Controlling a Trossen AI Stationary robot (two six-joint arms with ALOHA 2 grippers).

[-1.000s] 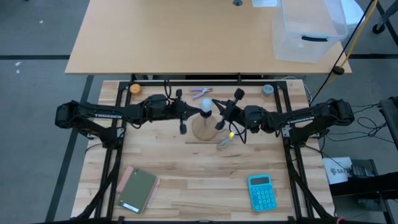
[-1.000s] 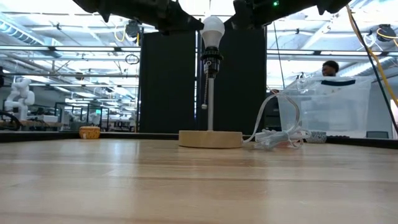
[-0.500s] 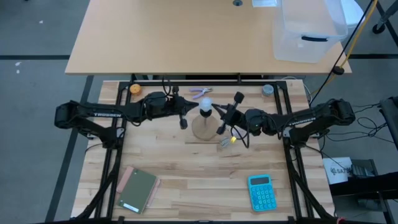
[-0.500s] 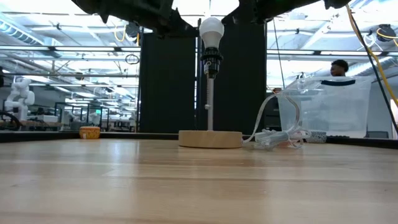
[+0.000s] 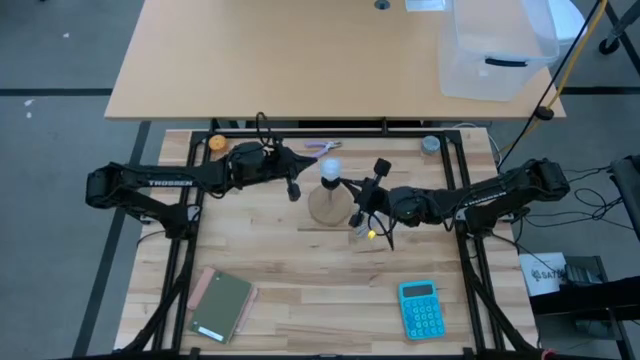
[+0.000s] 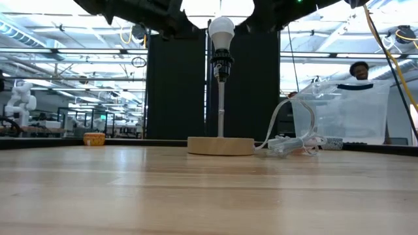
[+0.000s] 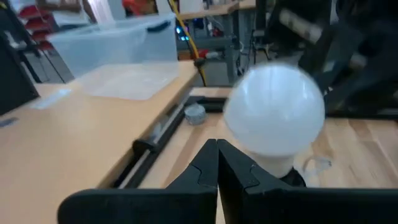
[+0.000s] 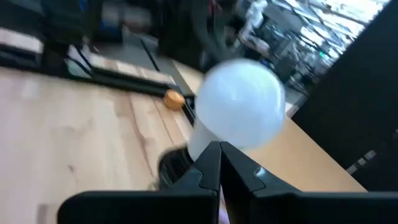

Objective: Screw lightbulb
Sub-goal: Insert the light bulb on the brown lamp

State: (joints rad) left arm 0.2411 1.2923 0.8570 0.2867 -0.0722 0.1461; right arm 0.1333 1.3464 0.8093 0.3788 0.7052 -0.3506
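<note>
The lightbulb (image 5: 329,168) already sits in the socket atop the lamp stand (image 6: 221,145), near table centre. Left gripper (image 5: 293,190) at its nine o'clock and right gripper (image 5: 358,212) at four o'clock are both closed, empty — a stray swing could topple the stand.

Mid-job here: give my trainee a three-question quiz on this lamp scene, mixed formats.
1. True or false: the lightbulb sits atop the lamp.
2. The left gripper is: A open, B shut empty, C shut on the lightbulb.
3. Fill in: in the high view, the blue ____ lies near the table's front right corner.

Key: 1 true; 2 B; 3 calculator.
</note>
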